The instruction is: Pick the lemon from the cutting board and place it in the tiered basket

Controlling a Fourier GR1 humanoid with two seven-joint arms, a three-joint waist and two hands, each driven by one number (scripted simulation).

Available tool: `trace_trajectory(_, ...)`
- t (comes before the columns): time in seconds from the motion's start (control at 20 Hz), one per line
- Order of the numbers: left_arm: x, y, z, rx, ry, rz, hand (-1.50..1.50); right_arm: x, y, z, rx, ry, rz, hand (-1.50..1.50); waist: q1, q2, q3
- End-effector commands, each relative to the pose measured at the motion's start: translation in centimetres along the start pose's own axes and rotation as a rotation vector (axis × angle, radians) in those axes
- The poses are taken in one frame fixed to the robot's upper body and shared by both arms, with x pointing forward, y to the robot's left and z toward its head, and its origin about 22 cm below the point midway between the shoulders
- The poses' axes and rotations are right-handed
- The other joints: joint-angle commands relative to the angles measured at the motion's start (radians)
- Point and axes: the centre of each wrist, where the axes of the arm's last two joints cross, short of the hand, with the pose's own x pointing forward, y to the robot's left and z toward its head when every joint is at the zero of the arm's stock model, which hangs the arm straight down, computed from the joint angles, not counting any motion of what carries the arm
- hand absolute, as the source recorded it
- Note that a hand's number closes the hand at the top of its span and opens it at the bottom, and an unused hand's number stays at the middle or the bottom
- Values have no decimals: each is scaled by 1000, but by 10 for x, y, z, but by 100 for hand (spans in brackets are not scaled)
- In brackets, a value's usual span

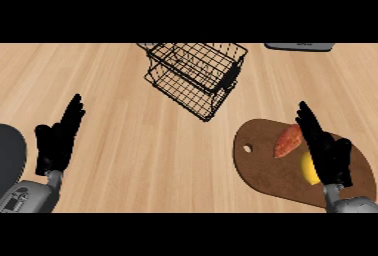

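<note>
A yellow lemon [308, 168] lies on the brown cutting board [266, 167] at the lower right, partly hidden behind my right hand [326, 150]. That hand hovers over the board with straight fingers pointing away from me, holding nothing. Beside the lemon lies an orange-red elongated sausage [288, 141]. The black wire tiered basket [198, 75] stands at the top centre, well away from the board. My left hand [60, 137] rests open at the lower left, fingers up.
A grey object [299, 46] shows at the top right edge. A dark rounded shape [9, 155] sits at the far left edge. Bare wooden counter [148, 150] stretches between the basket and the board.
</note>
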Motion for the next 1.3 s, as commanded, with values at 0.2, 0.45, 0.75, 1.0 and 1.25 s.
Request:
trace_trajectory(0.2, 7, -45, 9, -242, -143, 108, 0, 38, -3, -50, -321, -55, -127, -150, -8, 37, 46)
trace_trajectory(0.45, -2, -66, 16, -347, -124, 144, 0, 10, 28, -59, -496, -53, -174, -150, -10, 38, 48)
trace_trajectory(0.75, -17, -69, 22, -347, -108, 178, 0, 43, -1, -59, -520, -207, 93, -150, -24, 30, 45)
trace_trajectory(1.0, -15, -39, 14, -309, -124, 126, 0, 43, -39, -44, -454, 17, 472, -150, -40, 21, 38)
trace_trajectory(1.25, -20, -51, 19, -310, -99, 136, 0, 45, -58, -35, -259, 317, 829, -150, -42, 16, 31)
